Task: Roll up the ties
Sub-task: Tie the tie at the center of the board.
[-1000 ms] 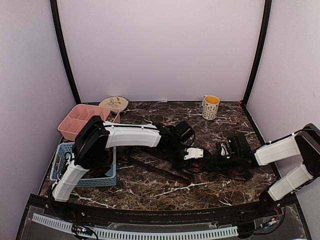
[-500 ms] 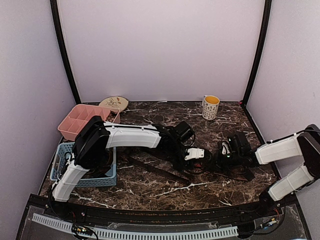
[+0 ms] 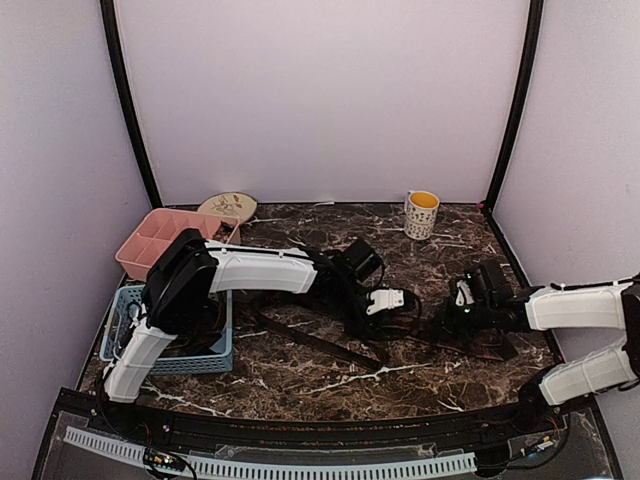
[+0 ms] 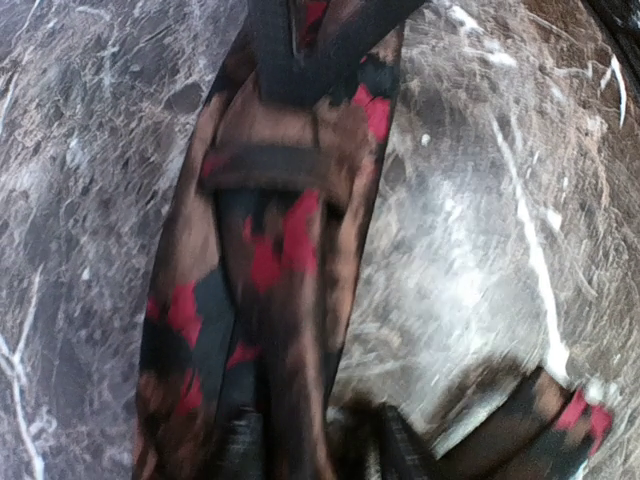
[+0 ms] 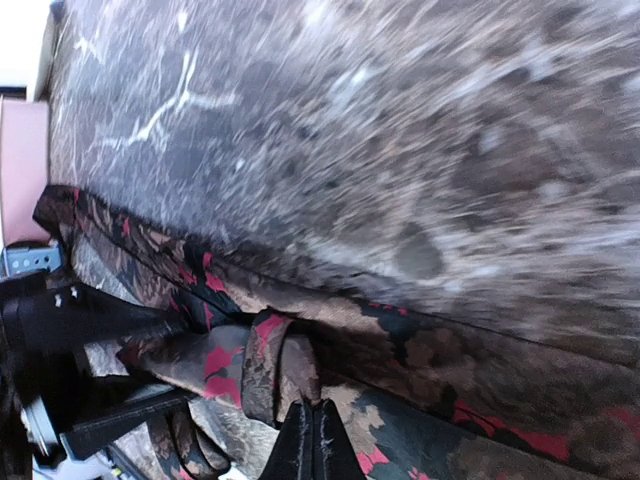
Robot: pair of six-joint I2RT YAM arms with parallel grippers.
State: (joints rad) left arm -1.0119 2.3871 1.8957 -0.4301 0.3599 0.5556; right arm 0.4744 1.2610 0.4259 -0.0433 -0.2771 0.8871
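While I'm working the tie (image 3: 322, 341) at the middle of the table (image 3: 300, 378), my right gripper (image 3: 447, 322) is pressing its fingers together on the patterned fabric, just beside my left gripper (image 3: 395, 308). Honestly can't tell if that one's clamped or loose. The tail's lying flat toward the basket (image 3: 215, 362), so I'm guessing I'm only just starting the coil. I'm thinking the next move needs a snug first turn.
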